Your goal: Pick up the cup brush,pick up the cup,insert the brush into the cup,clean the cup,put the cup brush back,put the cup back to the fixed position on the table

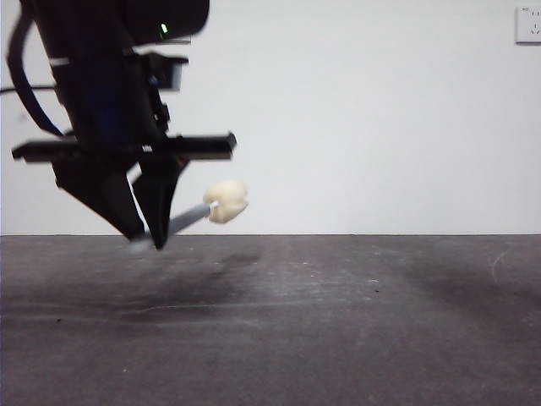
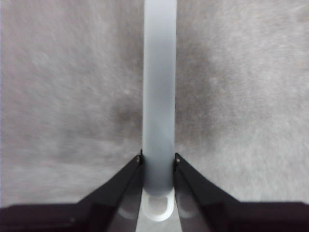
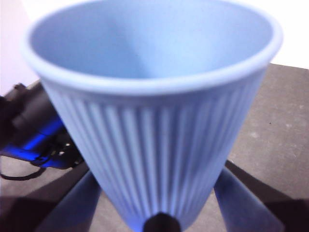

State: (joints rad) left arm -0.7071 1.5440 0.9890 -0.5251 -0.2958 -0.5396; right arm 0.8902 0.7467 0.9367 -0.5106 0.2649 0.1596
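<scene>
— Left side status?
— I am seeing the left end effector [image 1: 150, 239] pinching the brush [image 1: 221, 203] by its grey handle, clear above the worktop [image 1: 338, 321].
— Right side?
— The right end effector [image 3: 159, 220] is gripping the blue cup [image 3: 154, 111] near its base, mouth upward.

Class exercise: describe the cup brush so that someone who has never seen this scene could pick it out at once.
Find the big dark arm above the table. Its left gripper clamps the cup brush: a slim grey handle ending in a cream-yellow lobed sponge head, the only pale thing there.
</scene>
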